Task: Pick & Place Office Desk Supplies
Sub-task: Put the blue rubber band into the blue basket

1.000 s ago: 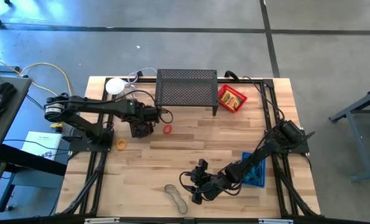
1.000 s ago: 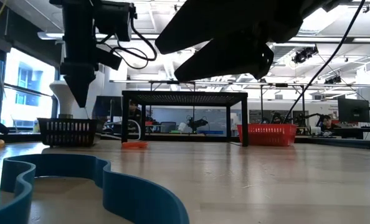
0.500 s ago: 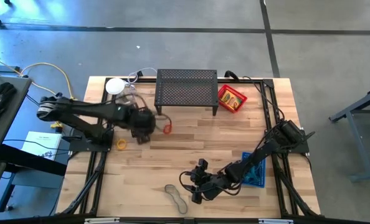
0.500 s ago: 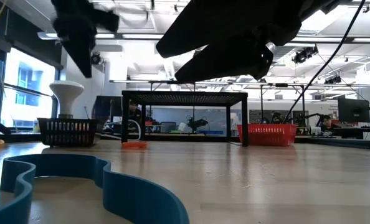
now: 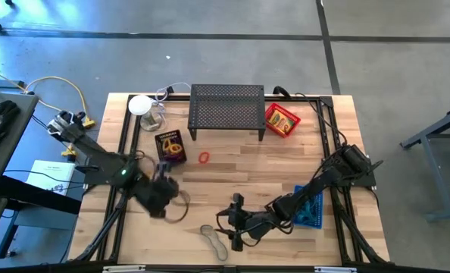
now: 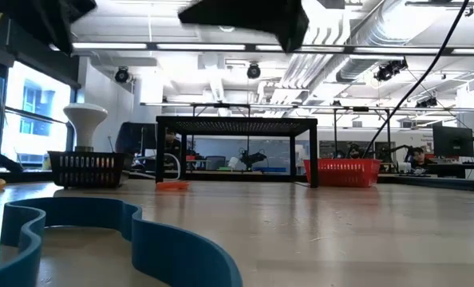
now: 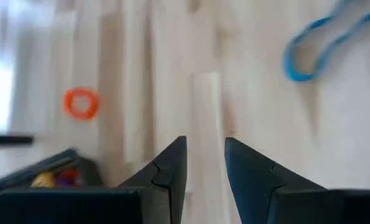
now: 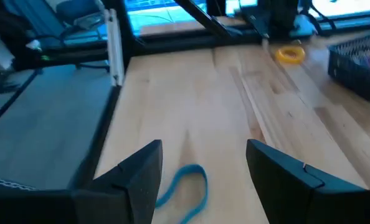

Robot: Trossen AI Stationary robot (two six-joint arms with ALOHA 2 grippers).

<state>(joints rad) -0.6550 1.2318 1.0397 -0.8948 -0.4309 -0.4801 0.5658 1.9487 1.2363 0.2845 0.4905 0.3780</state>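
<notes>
A blue loop lies flat near the table's front edge, with my open right gripper just to its right and above it. In the right wrist view the loop shows below and between the spread fingers, untouched. My left gripper hangs open over the near left of the table, holding nothing. A black mesh tray holding coloured bits stands on the table. A red-orange ring lies beside it. A yellow ring lies farther left.
A large black perforated stand stands at the far middle, with a red tray to its right. A white-topped glass object is at the far left, and a blue tray sits under the right arm. Bare wood lies mid-table.
My left gripper has swung away from above the black tray toward the table's near left, rising and turning as it went. My right gripper has lifted a little over the blue loop and tipped. The loop, the tray and the rings have stayed in place.
</notes>
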